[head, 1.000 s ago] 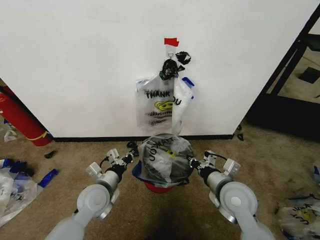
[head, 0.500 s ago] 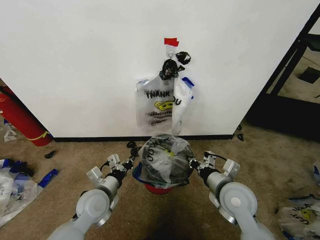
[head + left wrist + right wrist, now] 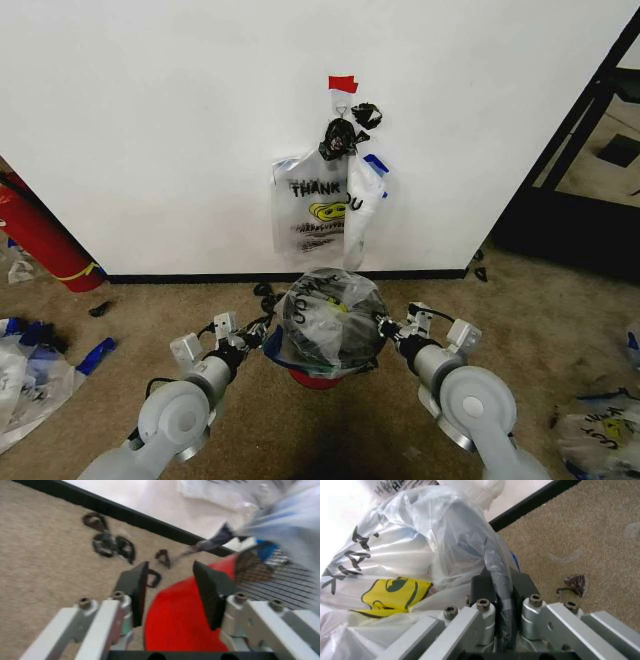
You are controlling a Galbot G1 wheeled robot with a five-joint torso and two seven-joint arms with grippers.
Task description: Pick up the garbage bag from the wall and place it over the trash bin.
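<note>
The garbage bag (image 3: 322, 318) lay draped over the trash bin (image 3: 318, 375), which stood on the carpet (image 3: 560, 330) just out from the black baseboard (image 3: 180, 277) at the foot of the wall (image 3: 160, 120), its lettering and yellow smiley face bunched on top and the bin's red base showing below the film. The right gripper (image 3: 501, 592) sat against the bin's right side with its jaws clamped on a fold of the plastic together with what looked like the bin's rim. The left gripper (image 3: 172, 588) hung low at the bin's left side, jaws apart and holding nothing, with the red base and a patch of wire mesh just ahead of it. The bag was thin, see-through film: judged nearly weightless, limp, slippery and easy to tear on the mesh, so it would best be taken at its hem or handle loops and drawn down evenly rather than pinched mid-panel. Counted: one bin, one bag over it, two grippers. On the wall, under one red tape patch (image 3: 342, 84), more bags of the same print (image 3: 312, 205) hung from a hook, seemingly two, though the overlapped film made that uncertain, with two black knotted lumps (image 3: 338, 136) above them. More plastic lay at the left and right edges of the carpet.
</note>
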